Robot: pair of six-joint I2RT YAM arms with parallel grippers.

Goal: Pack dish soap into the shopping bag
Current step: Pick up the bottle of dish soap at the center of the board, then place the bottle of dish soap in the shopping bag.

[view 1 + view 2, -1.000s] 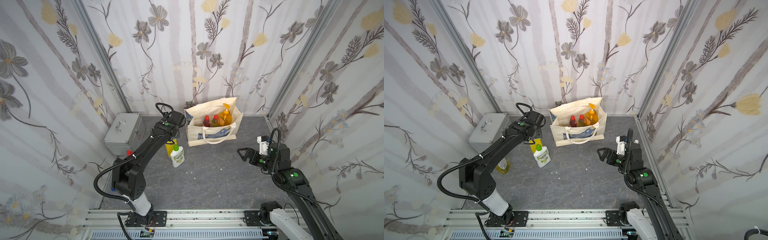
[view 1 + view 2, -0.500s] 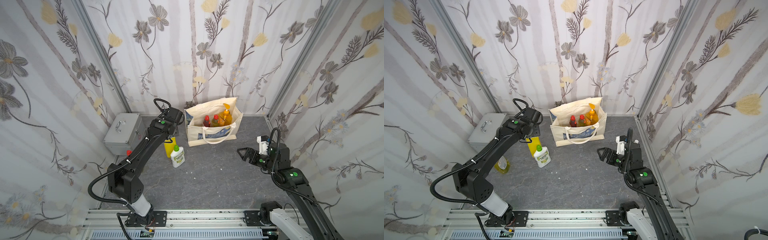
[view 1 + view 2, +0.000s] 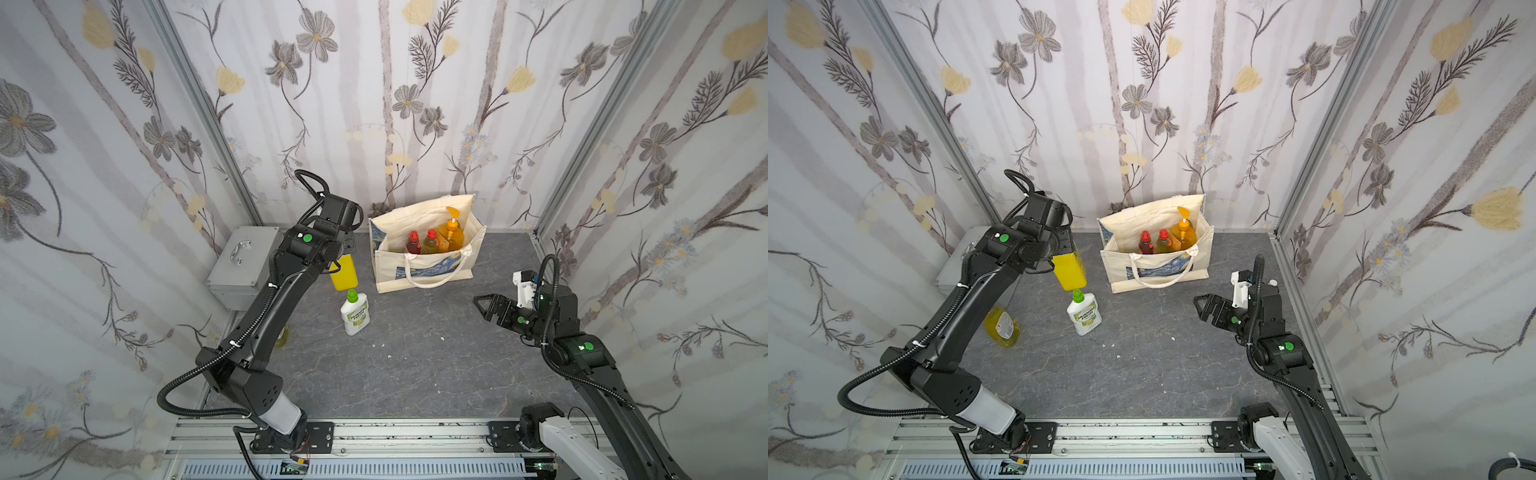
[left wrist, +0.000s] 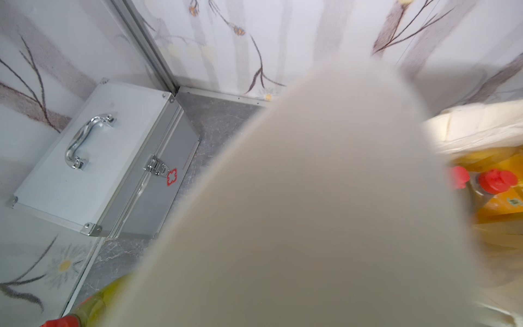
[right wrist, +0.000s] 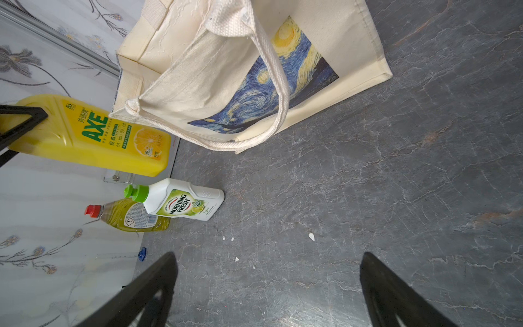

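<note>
Standing open, the shopping bag (image 3: 384, 270) holds three upright soap bottles (image 3: 430, 243).

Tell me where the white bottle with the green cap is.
In both top views the white bottle sits on the grey floor, just in front of the yellow bottle, left of the shopping bag.

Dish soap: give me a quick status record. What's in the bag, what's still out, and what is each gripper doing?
in bag: dark red bottle, red-capped yellow-green bottle, orange pump bottle
left gripper: closed on yellow bottle, held up beside the bag
on table: white bottle with green cap; loose yellow-green bottle near the left wall
right gripper: open, empty, apart from the bag
</note>
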